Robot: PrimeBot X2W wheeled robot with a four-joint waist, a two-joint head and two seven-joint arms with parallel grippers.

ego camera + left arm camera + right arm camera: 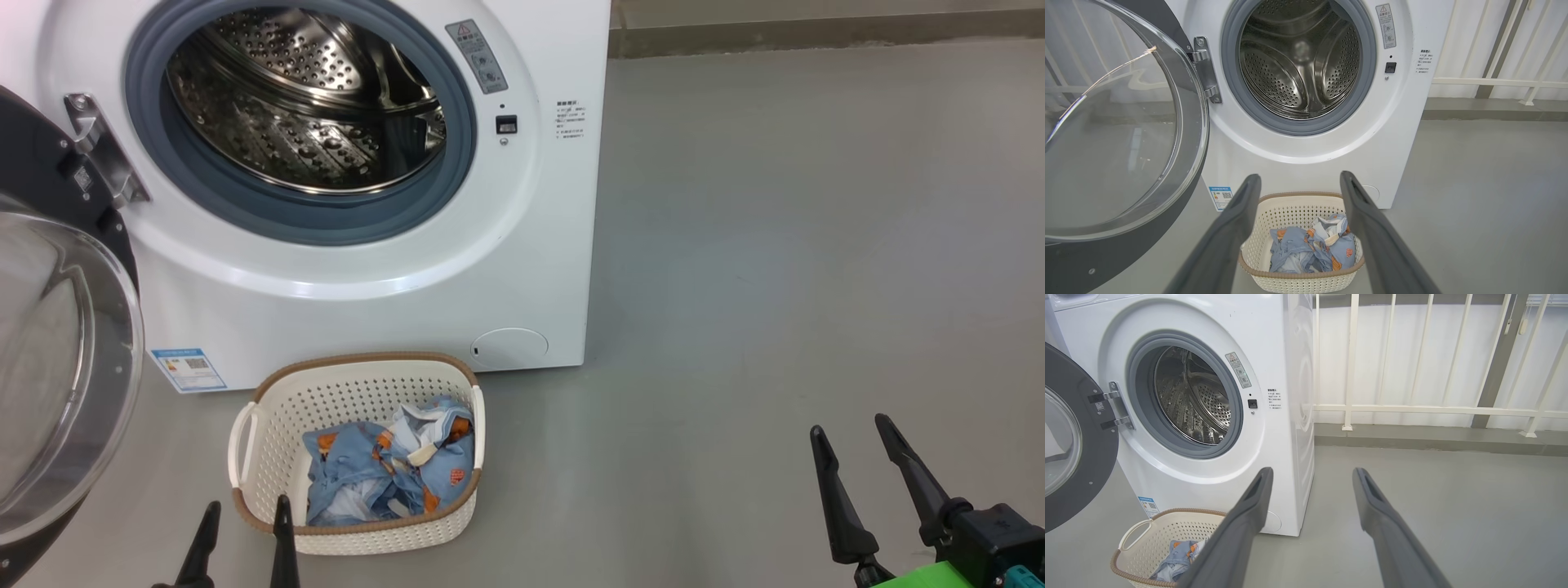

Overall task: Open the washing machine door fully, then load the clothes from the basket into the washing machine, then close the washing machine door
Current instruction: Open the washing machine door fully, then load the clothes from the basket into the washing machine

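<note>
The grey floor is carrying the basket, clothes lying inside, before the washing machine. Left pincer and right pincer are gaping empty; a loose grab risks dropping fabric short.

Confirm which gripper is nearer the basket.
The left gripper: it sits at the basket's near-left corner, while the right gripper hangs over the floor far to its right.

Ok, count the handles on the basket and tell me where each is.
2. The left handle sits on the left end of the basket; the right handle on its right end, beside the clothes. None looks hidden.
</note>
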